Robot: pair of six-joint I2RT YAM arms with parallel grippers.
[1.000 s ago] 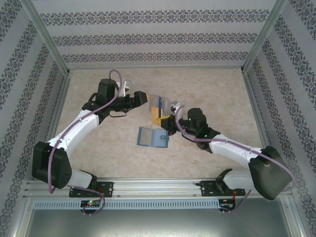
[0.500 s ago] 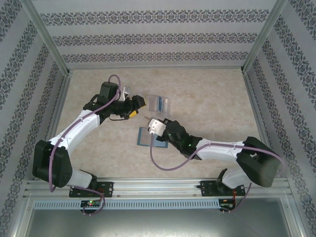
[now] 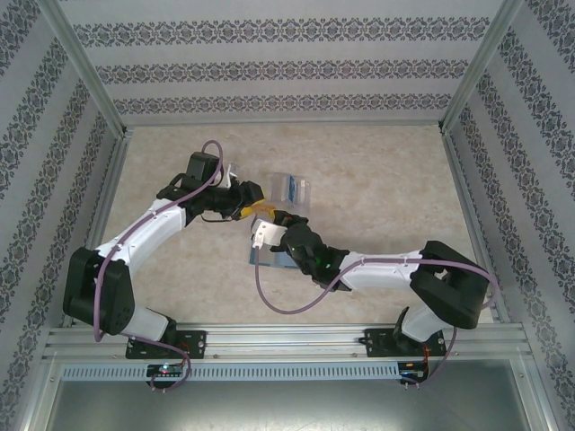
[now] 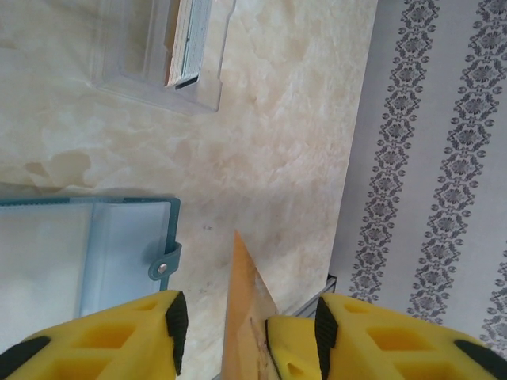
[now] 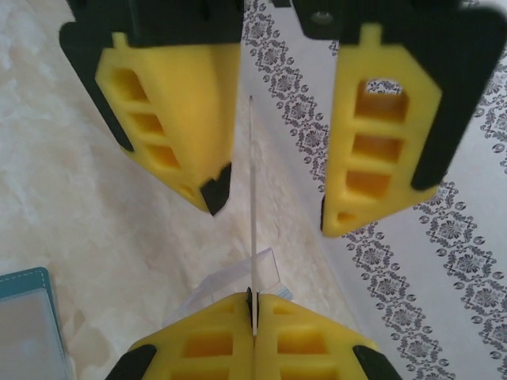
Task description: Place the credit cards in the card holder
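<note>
Handing over orange card [image 4: 242,317] for the card holder [image 4: 127,75].
Narrowing left pincer [image 5: 273,210] around it, still open; clamped in right pincer [image 5: 253,305].

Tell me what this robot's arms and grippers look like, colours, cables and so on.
The left arm and right arm have white links and black joints, each trailed by a mauve cable. The left gripper and right gripper have black bodies and yellow wedge fingers with cutouts.
</note>
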